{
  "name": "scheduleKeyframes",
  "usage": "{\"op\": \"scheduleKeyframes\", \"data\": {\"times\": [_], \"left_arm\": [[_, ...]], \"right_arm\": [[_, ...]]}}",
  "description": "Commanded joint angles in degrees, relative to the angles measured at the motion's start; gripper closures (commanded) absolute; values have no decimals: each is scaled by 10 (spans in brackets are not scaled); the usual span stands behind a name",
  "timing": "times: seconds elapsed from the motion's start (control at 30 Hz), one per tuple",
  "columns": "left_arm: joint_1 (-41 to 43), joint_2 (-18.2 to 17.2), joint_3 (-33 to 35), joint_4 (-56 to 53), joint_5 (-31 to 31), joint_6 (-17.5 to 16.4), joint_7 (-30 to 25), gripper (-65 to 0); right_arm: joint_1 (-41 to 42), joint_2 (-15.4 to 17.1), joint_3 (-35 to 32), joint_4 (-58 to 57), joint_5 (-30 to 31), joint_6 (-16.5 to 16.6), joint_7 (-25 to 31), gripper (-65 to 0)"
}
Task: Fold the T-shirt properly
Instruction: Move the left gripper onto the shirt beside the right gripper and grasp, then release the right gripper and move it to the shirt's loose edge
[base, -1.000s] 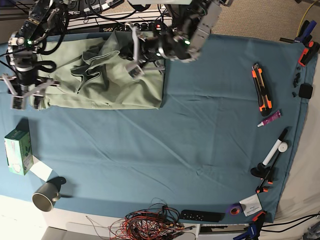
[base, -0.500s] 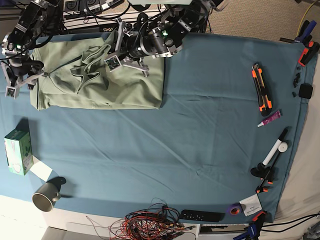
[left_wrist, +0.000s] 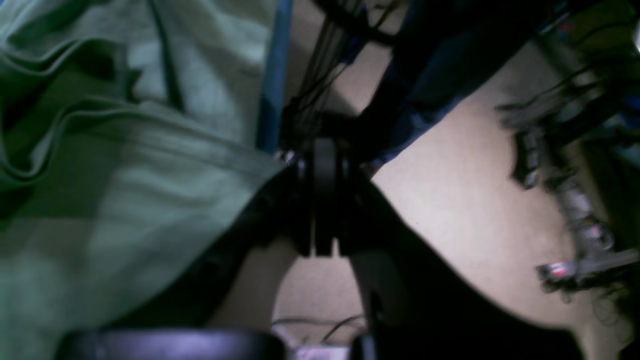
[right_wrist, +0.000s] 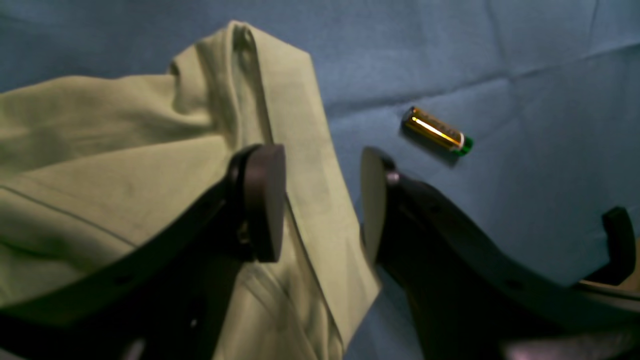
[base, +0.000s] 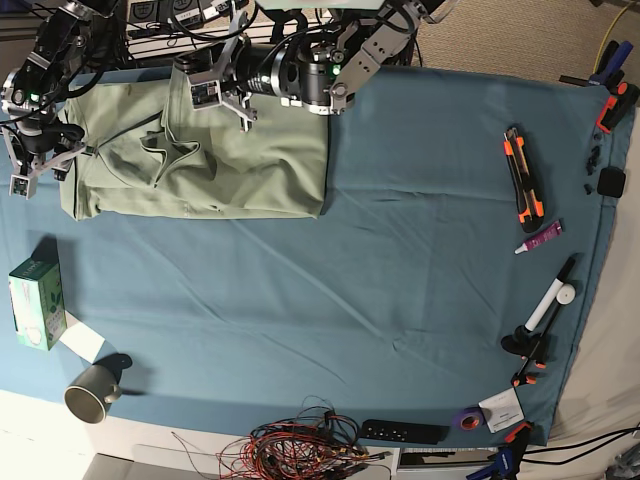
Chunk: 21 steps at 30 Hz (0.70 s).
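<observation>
Where the table (base: 400, 260) reaches its far left corner in the base view, the T-shirt (base: 230, 165) lies in a roughly rectangular, partly folded heap, pale sage-green on the blue-teal cloth, with rumpled folds near its middle and a straight edge toward the open table.

At the shirt's far edge the left pincer (base: 205, 85) is closed tight; the left wrist view shows a corner of the green fabric (left_wrist: 125, 190) drawn into the pinched fingertips, so it grips the T-shirt there, with the floor beyond the table behind it.

Over the shirt's left end the right pincer (right_wrist: 320, 200) stands half open, its two dark pads apart and holding nothing; one pad (right_wrist: 262, 200) sits above the fabric, the other (right_wrist: 372, 205) just past the shirt's edge, above the cloth. Whether either pad touches the shirt I cannot tell. Near that edge, on the cloth, lies a small gold battery (right_wrist: 436, 135) with a green tip, apart from the shirt.

Well away from the T-shirt, toward the near left corner, sit a green box (base: 36, 303) and a metal cup (base: 92, 392); an orange-and-black knife (base: 522, 172) lies far to its right.
</observation>
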Motion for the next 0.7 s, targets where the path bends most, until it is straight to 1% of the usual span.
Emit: {"op": "scheduleKeyframes", "data": {"times": [0.0,0.03,0.07,0.1,0.13,0.2,0.27,0.33,0.43,0.53,0.6,0.67], "left_arm": [[-4,14,-2,11,-1,27,-16,0],[-5,15,-8,11,15,72,-16,0],[-5,15,-16,11,34,106,-16,0],[-5,17,-25,11,50,129,-16,0],[-5,17,-33,11,61,143,-16,0],[-5,17,-47,11,74,160,-11,0],[-5,17,-57,11,81,171,5,0],[-5,16,-62,11,90,177,17,0],[-2,16,-62,11,98,177,19,0],[0,16,-62,11,98,177,19,0],[0,16,-62,11,98,177,20,0],[0,16,-62,11,99,183,20,0]], "right_arm": [[3,12,4,11,8,6,10,-249],[3,12,4,11,18,21,7,-249],[3,12,4,11,35,39,1,-249],[3,12,4,11,58,63,-4,-249],[3,12,4,11,83,89,-7,-249],[3,12,4,12,141,133,-17,-249],[3,11,4,21,202,176,-31,-249],[3,11,4,43,264,209,-50,-249],[3,10,5,89,361,211,-93,-249],[-1,5,4,139,481,211,-164,-249],[-2,-4,4,155,523,211,-202,-249],[-11,-12,-1,154,540,211,-218,-249]]}}
